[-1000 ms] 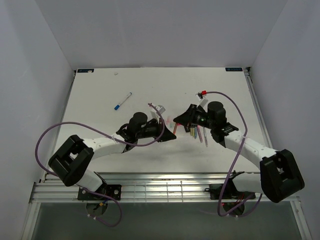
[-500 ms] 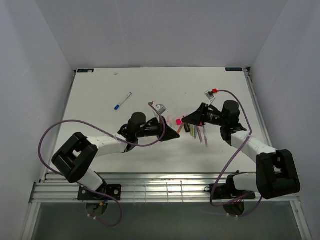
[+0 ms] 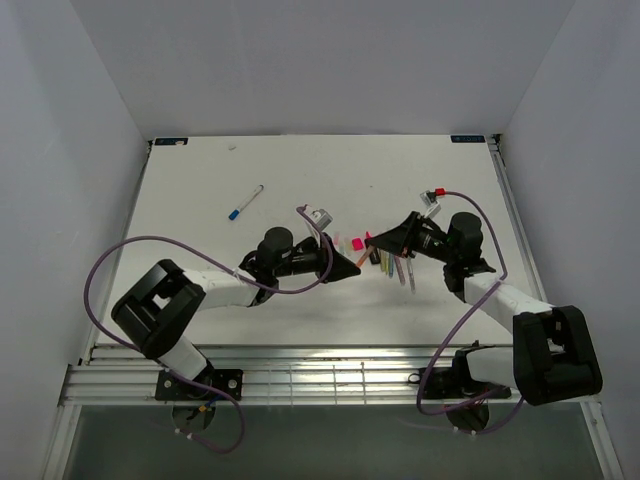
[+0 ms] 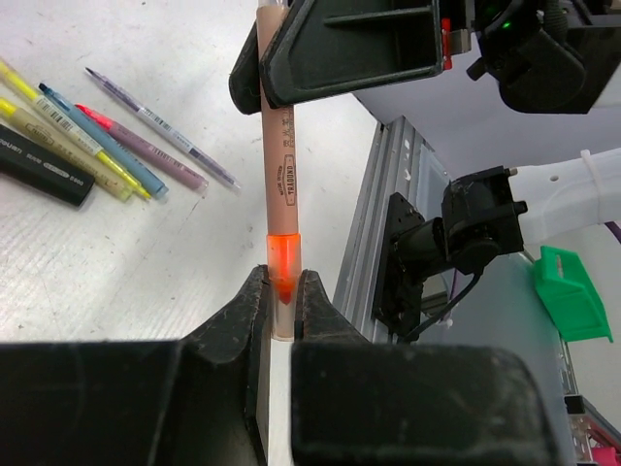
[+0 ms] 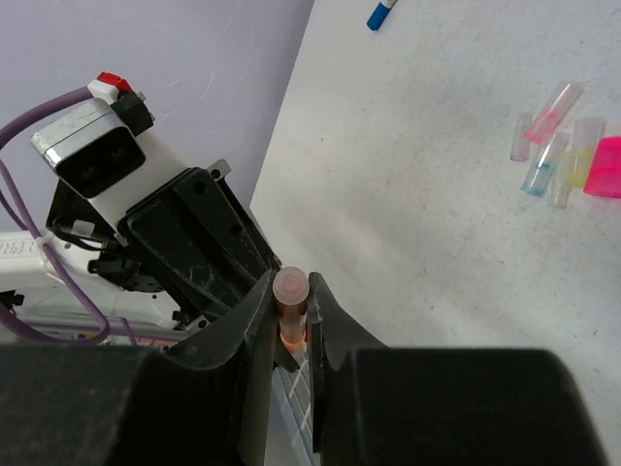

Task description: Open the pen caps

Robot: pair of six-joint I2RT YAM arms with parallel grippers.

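Step in hand: the arms are working the cap off the orange pen (image 4: 278, 146) — both pincers are gripping it at once, above the desk (image 3: 200, 170).
Left pincer (image 4: 281, 283): clenching on the orange cap (image 4: 282, 264), the translucent end piece with the orange tip showing through, sitting right between its fingertips.
Right pincer (image 5: 291, 293): clenching on the other end of the barrel, whose round butt is poking up between its tips.
Pen: running straight from one pincer to the other, lifted off the desk and touching nothing else.
Cap seating: it is looking as if the cap is on the barrel; I cannot tell whether it is starting to slide.
Done so far, as I am reading it: several loose caps (image 5: 548, 155) are lying in a cluster beyond the left pincer, and a row of pens (image 4: 87, 126) is lying beside the right pincer, near but apart from it.
Left to do: a blue-tipped pen (image 3: 245, 202) is lying alone, well apart from both pincers.
Next move: it is calling for a straight pull along the barrel — the pincers drawing apart, both grips holding firm, no twisting sideways that could bend the pen or slip it out.
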